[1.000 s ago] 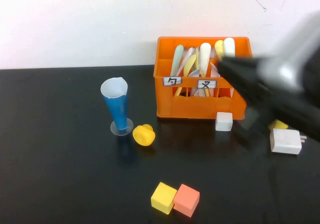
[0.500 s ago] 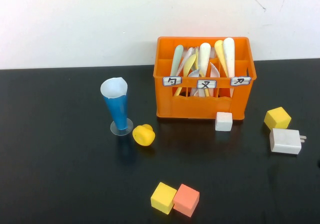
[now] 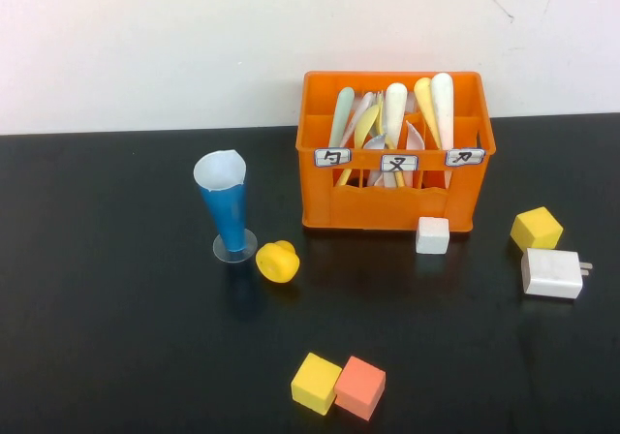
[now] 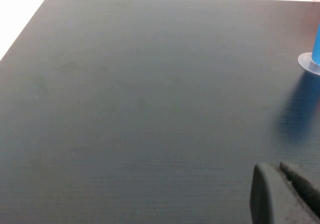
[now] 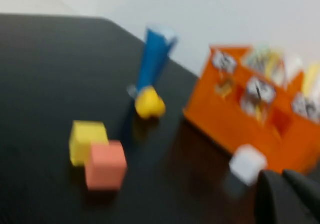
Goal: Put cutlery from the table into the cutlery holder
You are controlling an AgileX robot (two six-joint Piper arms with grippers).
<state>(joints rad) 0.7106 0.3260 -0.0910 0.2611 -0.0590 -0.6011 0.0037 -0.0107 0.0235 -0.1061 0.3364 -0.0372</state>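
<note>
Though cutlery point(image 3: 392, 124) crowded in holder point(image 3: 392, 206), left pincer point(image 4: 280, 194), right pincer point(image 5: 287, 196) cropped corner slivers, fingers seemingly together

right claw point(image 5: 289, 196) above table point(image 5: 45, 74) | cutlery holder point(image 5: 250, 121) beyond | fingers together

The surface point(image 3: 116, 337) is seen as black and glossy, with soft reflections. The cutlery holder point(image 3: 392, 206) looks made of smooth orange plastic. The cutlery point(image 3: 395, 114) appears as pale matt plastic.
</note>
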